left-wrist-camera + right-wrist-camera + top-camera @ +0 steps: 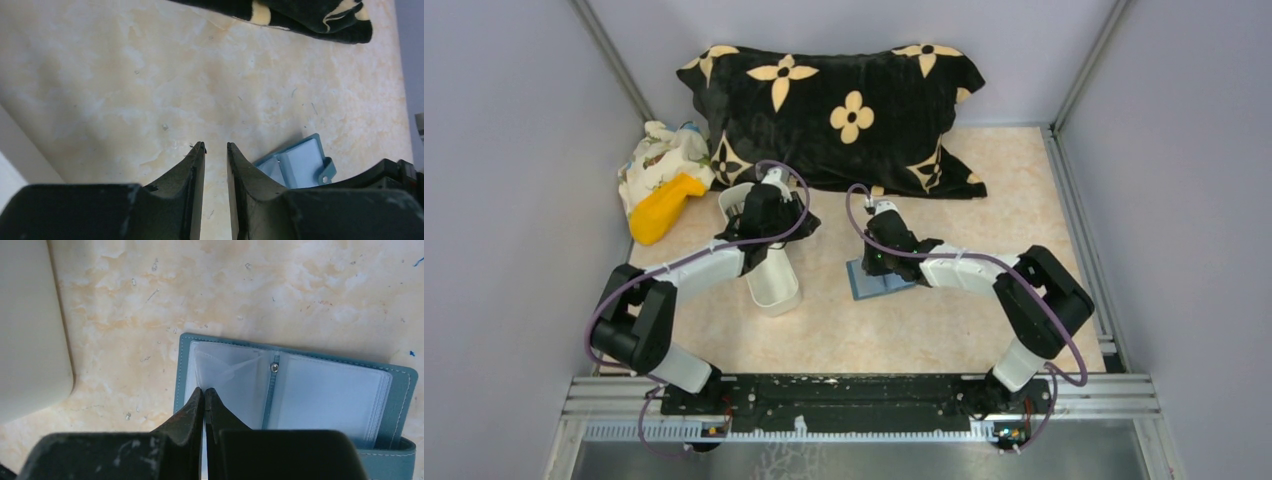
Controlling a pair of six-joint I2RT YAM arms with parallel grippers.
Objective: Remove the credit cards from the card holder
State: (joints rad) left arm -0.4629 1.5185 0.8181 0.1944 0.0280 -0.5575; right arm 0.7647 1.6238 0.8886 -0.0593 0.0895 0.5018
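Pinching at a sleeve (227, 375) of the card holder (325, 390) | right jaws were together, hold unclear | left jaws stood slightly apart, empty | best pulled flat, slowly

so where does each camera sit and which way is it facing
top external: fixed above and behind the arm bases, looking down on the table toward the pillow; left arm and right arm show whole.
left wrist: on the left arm, looking past the slightly open left gripper across the table; card holder at lower right.
right wrist: on the right arm, looking down past the shut right gripper onto the open card holder; white tray at left.
shared: all three show the card holder.
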